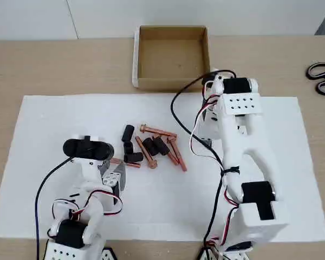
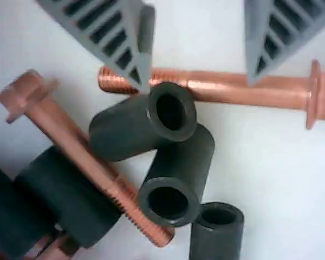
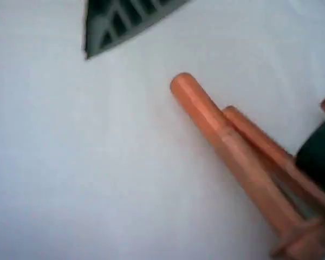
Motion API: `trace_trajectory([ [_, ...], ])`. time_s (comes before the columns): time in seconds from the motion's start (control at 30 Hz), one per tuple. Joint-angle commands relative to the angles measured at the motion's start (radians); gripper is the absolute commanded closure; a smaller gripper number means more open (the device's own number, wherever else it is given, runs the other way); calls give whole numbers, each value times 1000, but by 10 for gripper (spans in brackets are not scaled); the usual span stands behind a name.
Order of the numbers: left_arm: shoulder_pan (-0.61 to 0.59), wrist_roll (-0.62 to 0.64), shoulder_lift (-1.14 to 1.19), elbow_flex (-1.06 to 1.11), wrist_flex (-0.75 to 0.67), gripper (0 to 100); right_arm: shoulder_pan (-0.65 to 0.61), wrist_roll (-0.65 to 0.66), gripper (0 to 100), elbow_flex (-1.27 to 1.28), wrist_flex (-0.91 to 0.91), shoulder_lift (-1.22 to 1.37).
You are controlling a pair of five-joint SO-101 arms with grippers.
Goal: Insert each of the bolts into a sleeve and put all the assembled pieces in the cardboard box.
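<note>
Left gripper [image 2: 197, 81]: jaws well apart, straddling a copper bolt [image 2: 260, 92] and clamping nothing. The bolt lies flat on the white sheet [image 2: 260, 179], flanged head at one end, touching a cluster of hollow black sleeves [image 2: 141, 122]. Right gripper [image 3: 124, 24]: state cannot be determined.

Copper bolts [image 1: 158, 130] and black sleeves [image 1: 128, 132] lie jumbled together, apart from the open-topped cardboard box [image 1: 170, 84]

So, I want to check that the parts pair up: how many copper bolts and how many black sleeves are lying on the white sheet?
Copper bolts: 5
Black sleeves: 5
Total: 10
</note>
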Motion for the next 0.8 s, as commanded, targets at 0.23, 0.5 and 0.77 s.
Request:
trace_trajectory([
  [0.23, 0, -5, -8, -4, -100, 889, -15, 130, 826, -87, 10, -4],
  [0.5, -121, -3, 0, -260, -91, 889, -15, 127, 826, -87, 10, -4],
  [0.77, -307, -8, 207, -588, -26, 889, -28, 127, 826, -87, 10, -4],
])
